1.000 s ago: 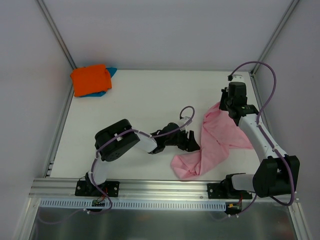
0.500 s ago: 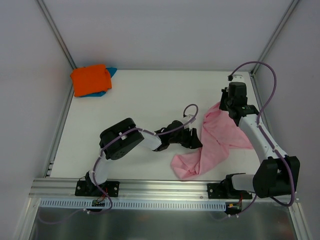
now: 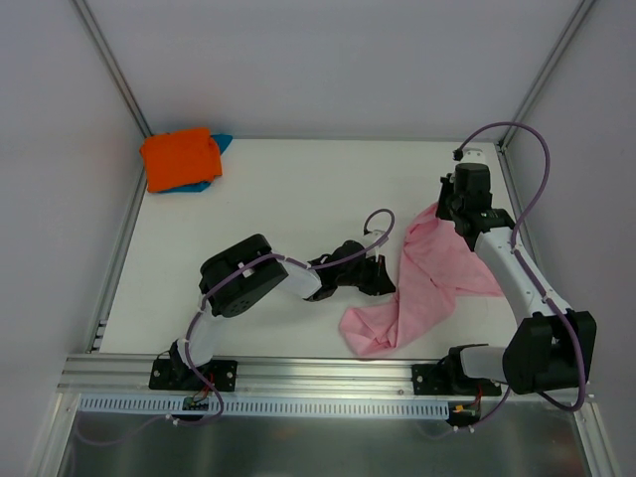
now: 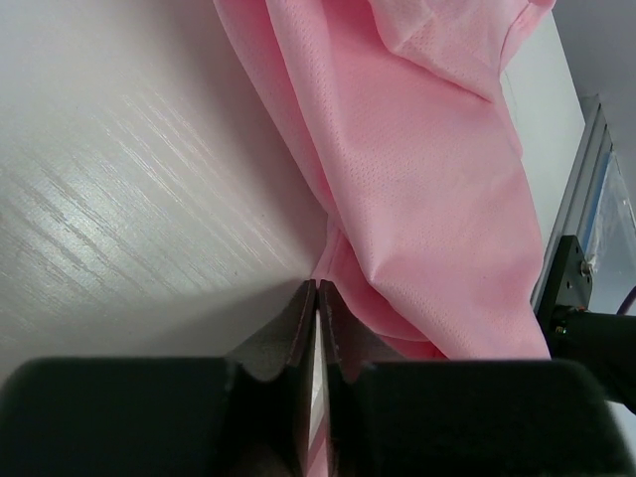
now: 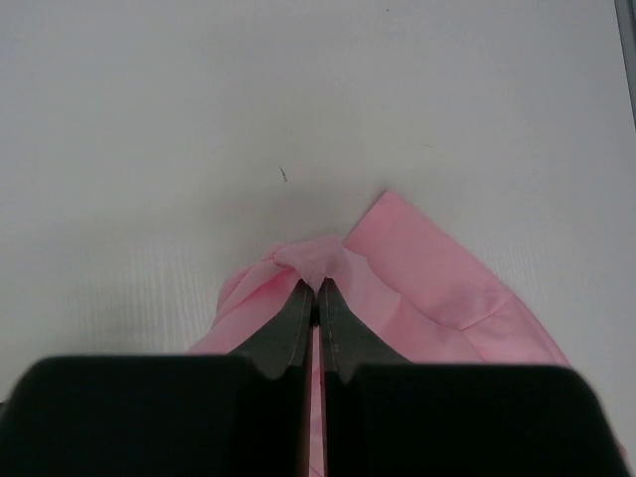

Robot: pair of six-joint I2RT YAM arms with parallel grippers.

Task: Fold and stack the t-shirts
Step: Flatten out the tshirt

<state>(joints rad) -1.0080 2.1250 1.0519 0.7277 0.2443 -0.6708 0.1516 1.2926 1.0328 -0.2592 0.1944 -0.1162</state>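
A light pink t-shirt (image 3: 437,268) lies crumpled on the right half of the white table (image 3: 288,199), trailing toward the near edge. My left gripper (image 3: 384,281) sits low at its left edge, jaws shut with a fold of the pink t-shirt (image 4: 427,169) pinched at the tips (image 4: 318,290). At the shirt's far end my right gripper (image 3: 453,213) is shut on a bunched bit of the pink cloth (image 5: 323,260). A folded orange t-shirt (image 3: 179,157) rests on a teal-blue one (image 3: 223,143) in the far left corner.
White walls and slanted aluminium posts (image 3: 109,70) enclose the table. A metal rail (image 3: 298,373) runs along the near edge by the arm bases. The table's right frame edge (image 4: 586,189) stands close behind the pink shirt.
The left gripper slid slightly right to the pink shirt's edge and closed from open onto it. The right arm and the shirt stayed put.
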